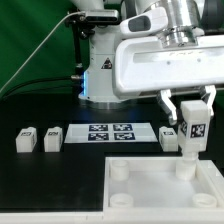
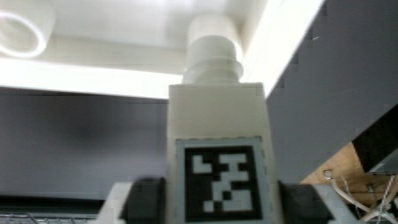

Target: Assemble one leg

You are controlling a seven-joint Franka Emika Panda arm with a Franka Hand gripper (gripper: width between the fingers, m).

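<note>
My gripper [image 1: 189, 112] is shut on a leg [image 1: 191, 135], a white cuboid block with a black-and-white marker on its face. It holds the leg upright over the far right corner socket of the large white square panel [image 1: 150, 192]. I cannot tell whether the leg's lower end is still above that socket, touches it or enters it, or how deep. In the wrist view the leg [image 2: 221, 130] fills the middle, gripped between the dark finger pads [image 2: 144, 203], and its round peg end points toward the panel's socket [image 2: 215, 45]. Two more legs [image 1: 38, 138] lie in a row on the table at the exterior view's left.
The marker board [image 1: 108, 133] lies flat on the black table behind the panel. Another leg [image 1: 167, 134] lies just beside the held one. The robot's base [image 1: 100, 75] stands at the back. Other round sockets [image 1: 122, 173] show at the panel's corners.
</note>
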